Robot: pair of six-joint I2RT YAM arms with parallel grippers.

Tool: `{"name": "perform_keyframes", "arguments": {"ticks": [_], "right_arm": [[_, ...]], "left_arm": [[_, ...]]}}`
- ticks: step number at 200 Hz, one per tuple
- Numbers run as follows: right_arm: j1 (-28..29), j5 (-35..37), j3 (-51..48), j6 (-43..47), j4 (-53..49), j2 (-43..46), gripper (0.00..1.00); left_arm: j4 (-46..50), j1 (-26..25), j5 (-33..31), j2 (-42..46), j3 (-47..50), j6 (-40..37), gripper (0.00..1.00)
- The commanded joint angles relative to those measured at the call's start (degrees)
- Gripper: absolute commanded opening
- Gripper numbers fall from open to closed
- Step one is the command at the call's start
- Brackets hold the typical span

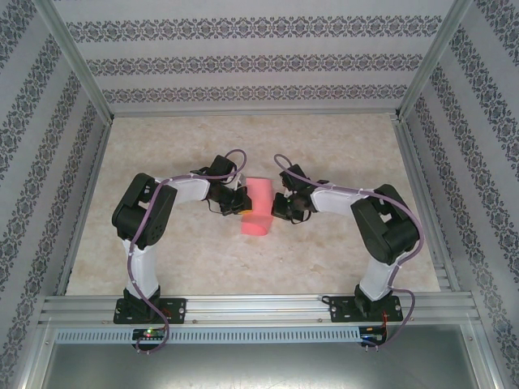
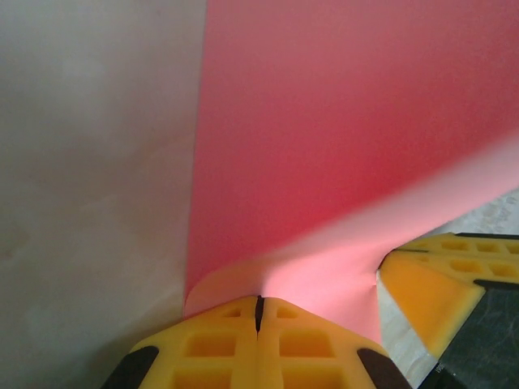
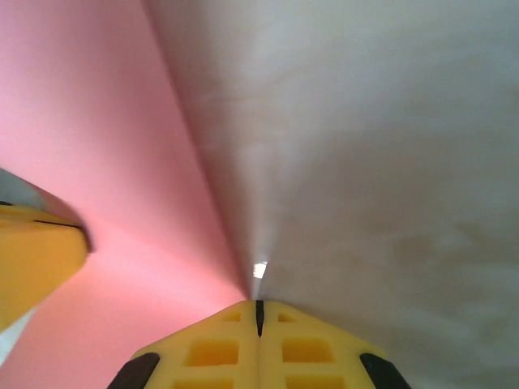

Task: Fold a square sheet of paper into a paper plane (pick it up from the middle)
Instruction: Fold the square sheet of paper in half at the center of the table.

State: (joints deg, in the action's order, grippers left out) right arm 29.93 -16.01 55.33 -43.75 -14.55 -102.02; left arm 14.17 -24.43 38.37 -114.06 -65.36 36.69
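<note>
The sheet [image 1: 259, 207] sits mid-table [image 1: 340, 259], held between the 2 grippers and bowed up rather than flat. From above its long axis runs near to far, the near end slightly leftward. The left gripper [image 1: 237, 203] meets its left edge, the right gripper [image 1: 281, 204] its right edge. In the left wrist view the left gripper [image 2: 259, 306] has its 2 yellow fingers pressed together on the sheet [image 2: 349, 146], which puckers there. The right gripper [image 3: 259, 308] is likewise closed, with the sheet [image 3: 89, 121] narrowing into its tips.
</note>
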Motion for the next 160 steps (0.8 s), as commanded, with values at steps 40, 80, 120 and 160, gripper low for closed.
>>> {"name": "perform_keyframes", "arguments": {"ticks": [40,80,120,160], "right_arm": [[1.38,-1.45,2.66,6.31,0.3,3.5,0.0],[3.38,-7.68,7.16,4.56,7.55,-4.07,0.0],[2.37,-8.94,7.1,5.2,8.06,-8.31,0.0],[-1.46,-7.16,0.81,5.84,8.44,-6.88,0.0]], "left_arm": [[9.03,-0.46,-15.2,-7.47,5.47,0.23,0.0],[9.05,-0.5,-14.74,-7.82,5.4,0.23,0.0],[9.38,-0.48,-14.85,-7.73,5.42,0.26,0.0],[9.54,-0.49,-15.57,-7.62,6.21,0.58,0.0]]}}
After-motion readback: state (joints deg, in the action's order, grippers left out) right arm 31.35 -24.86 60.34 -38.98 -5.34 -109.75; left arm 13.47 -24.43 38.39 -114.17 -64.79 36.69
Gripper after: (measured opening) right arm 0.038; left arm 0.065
